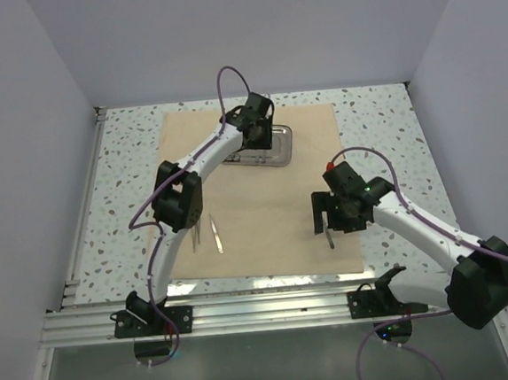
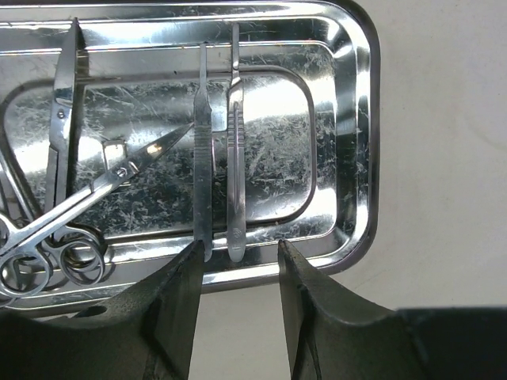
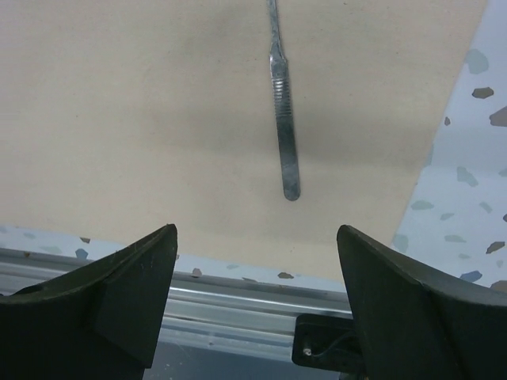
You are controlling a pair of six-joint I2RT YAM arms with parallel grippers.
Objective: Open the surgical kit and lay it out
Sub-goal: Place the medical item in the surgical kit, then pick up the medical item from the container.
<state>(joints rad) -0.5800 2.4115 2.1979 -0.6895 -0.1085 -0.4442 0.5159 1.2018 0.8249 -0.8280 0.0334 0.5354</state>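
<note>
Right pincer (image 3: 255, 231) spread, scalpel handle (image 3: 282, 119) on cloth (image 3: 119, 119) just ahead

Cloth wrap (image 1: 264, 198): tan, spread flat, frame centre.
Steel tray (image 1: 288, 147): upper centre on the cloth, holding scissors (image 2: 123, 170) and two slim handles (image 2: 235, 158).
Loose handle (image 1: 329, 238): flat on the cloth, lower right.

Nothing readable anywhere tbh. No words, brand names or numbers show on the steel tray (image 2: 358, 119) or the cloth (image 1: 265, 216). Closest thing is what might be a tiny stamp near the lower end of the flat handle (image 2: 235, 174), lower middle of the left wrist view, but it's way too small and blurry to make out. The ribbed handle (image 3: 283, 119) at the top middle of the right wrist view just has grip grooves, no lettering I can see.
</note>
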